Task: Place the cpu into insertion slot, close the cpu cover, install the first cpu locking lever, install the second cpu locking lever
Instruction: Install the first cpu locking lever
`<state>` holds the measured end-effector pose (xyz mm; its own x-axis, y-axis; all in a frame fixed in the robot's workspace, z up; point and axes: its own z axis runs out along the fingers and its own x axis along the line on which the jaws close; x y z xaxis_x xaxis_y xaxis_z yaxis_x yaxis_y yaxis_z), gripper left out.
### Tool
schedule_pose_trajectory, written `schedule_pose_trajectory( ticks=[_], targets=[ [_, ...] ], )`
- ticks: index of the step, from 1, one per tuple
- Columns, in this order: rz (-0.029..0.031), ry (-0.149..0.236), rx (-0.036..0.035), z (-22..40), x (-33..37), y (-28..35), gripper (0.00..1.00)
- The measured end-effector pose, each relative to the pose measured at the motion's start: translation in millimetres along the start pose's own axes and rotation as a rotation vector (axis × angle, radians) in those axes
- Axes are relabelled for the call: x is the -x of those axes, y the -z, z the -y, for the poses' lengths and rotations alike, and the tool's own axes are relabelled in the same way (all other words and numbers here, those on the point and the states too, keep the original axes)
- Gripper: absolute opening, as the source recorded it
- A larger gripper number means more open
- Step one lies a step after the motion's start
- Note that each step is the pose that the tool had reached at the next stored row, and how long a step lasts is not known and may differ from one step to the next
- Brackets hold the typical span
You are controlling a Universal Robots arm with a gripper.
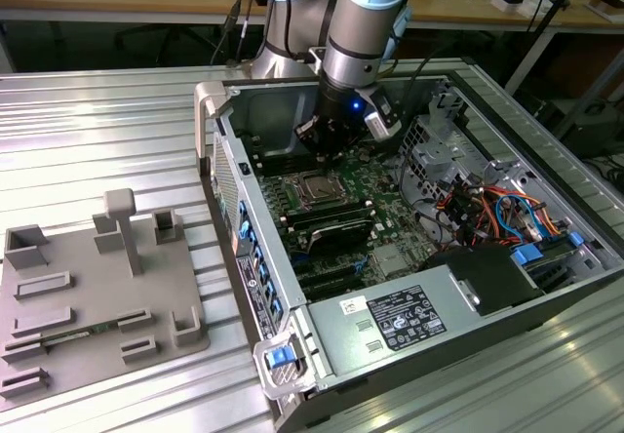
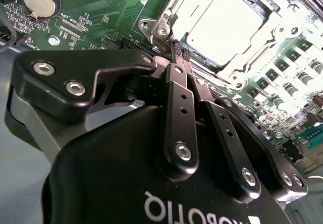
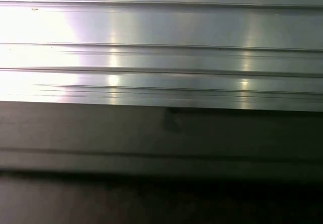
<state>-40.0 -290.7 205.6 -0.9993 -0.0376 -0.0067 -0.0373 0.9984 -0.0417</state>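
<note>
The cpu lies flat in the insertion slot on the green board, its pale metal top showing. The silvery cpu cover lies down around it like a frame. My gripper is shut, fingertips pressed together with nothing seen between them, right at the corner of the socket's rim. Whether they touch a locking lever I cannot tell. In the exterior view the gripper hangs inside the open computer case, just behind the cpu.
The case's walls enclose the board. Black memory slots and a power supply lie in front of the socket, with coloured cables at the exterior view's right. A grey fixture plate sits on the ribbed table at its left.
</note>
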Motion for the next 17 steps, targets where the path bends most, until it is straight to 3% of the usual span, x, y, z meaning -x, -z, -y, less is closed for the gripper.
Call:
schedule_pose_trajectory(
  ticks=[6, 11, 17],
  targets=[
    [0.0002, 0.000, 0.0005, -0.1, 0.5, -0.5, 0.11],
    [0.0001, 0.000, 0.0001, 0.4, 0.5, 9.9, 0.11],
    [0.0001, 0.000, 0.0018, 0.4, -4.7, 14.1, 0.11]
  ],
)
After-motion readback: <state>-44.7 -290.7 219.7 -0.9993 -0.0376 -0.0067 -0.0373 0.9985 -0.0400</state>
